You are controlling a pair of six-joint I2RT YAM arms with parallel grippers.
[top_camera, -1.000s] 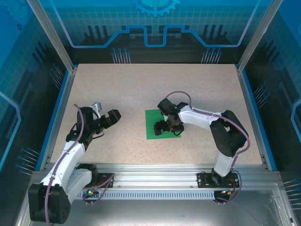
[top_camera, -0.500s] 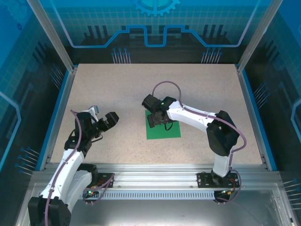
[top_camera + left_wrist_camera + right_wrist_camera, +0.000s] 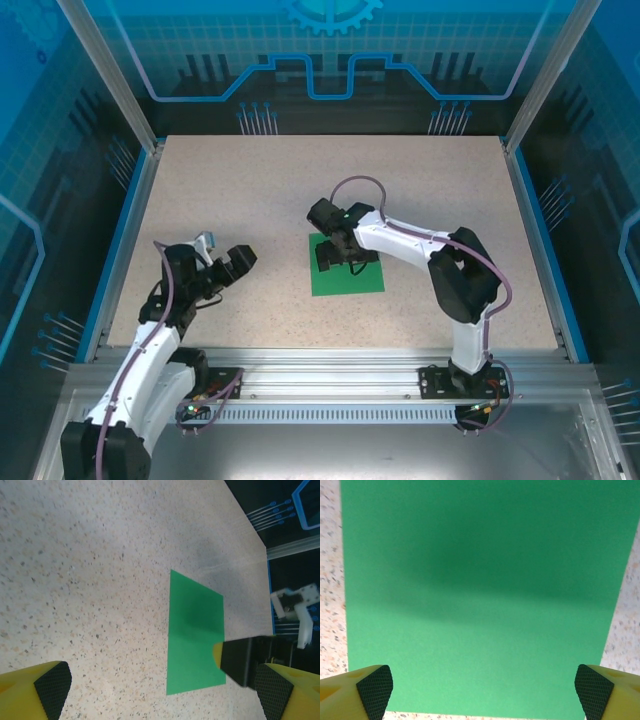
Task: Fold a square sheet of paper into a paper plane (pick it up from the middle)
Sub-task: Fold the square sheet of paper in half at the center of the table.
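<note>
Jaws spread wide, the right gripper point(image 3: 338, 258) hangs low over the square sheet of paper point(image 3: 356, 279), which lies flat near the middle of the table point(image 3: 250, 180). Well apart to the left, the left gripper point(image 3: 238, 263) is likewise wide.

The left arm point(image 3: 140, 352) and right arm point(image 3: 405, 240) are white with black joints point(image 3: 460, 285) and purple cables point(image 3: 352, 182) (tiny green lights point(image 3: 347, 212) too), ending in yellow fingers point(image 3: 340, 700) with bumpy black pads point(image 3: 375, 687).
</note>
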